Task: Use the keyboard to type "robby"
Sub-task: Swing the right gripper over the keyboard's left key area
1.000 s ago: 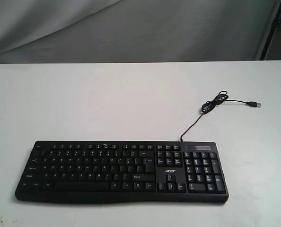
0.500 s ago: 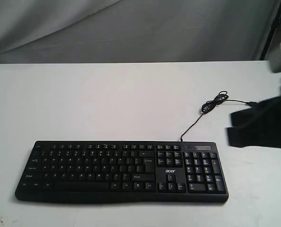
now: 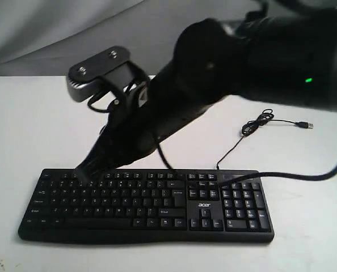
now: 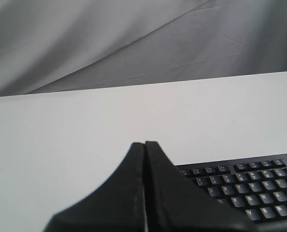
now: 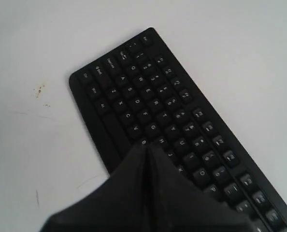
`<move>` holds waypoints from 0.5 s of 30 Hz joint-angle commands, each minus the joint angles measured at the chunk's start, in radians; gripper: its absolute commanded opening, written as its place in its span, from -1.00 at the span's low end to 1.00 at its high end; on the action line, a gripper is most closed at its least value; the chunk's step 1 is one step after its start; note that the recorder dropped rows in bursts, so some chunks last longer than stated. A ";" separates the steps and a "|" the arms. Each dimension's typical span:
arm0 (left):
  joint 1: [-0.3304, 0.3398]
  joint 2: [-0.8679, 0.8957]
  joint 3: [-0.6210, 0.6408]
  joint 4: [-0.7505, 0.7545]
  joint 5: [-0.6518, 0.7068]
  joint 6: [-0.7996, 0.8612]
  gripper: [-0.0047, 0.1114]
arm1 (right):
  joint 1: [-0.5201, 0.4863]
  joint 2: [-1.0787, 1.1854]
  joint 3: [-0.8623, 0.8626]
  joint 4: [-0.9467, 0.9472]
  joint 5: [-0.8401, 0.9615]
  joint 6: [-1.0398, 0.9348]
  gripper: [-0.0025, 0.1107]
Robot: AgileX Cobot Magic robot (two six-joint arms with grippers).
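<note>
The black keyboard (image 3: pixel 157 218) lies flat near the table's front edge, with its acer logo by the arrow keys. My right gripper (image 3: pixel 82 174) reaches in from the right across the middle. It is shut and empty, and its tip points down-left at the keyboard's upper-left keys. In the right wrist view the right gripper (image 5: pixel 146 145) hangs over the keyboard (image 5: pixel 148 92) around the B and H keys; contact cannot be judged. My left gripper (image 4: pixel 145 143) is shut and empty, raised well above the keyboard's level and left of its E, R, T keys. It does not show in the exterior view.
The keyboard's thin USB cable (image 3: pixel 259 120) coils on the white table (image 3: pixel 38 124) behind the number pad and ends in a loose plug (image 3: pixel 306 124). A grey cloth backdrop (image 3: pixel 72 34) hangs behind the table. My right arm's bulk (image 3: pixel 259 56) hides the upper middle of the scene.
My right arm swept in from the right edge and now stretches across to the keyboard's left part. The keyboard and cable have not moved.
</note>
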 commanded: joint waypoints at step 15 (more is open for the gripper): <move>-0.006 -0.003 0.004 0.005 -0.007 -0.003 -0.92 | 0.037 0.359 -0.284 0.060 -0.065 -0.099 -0.96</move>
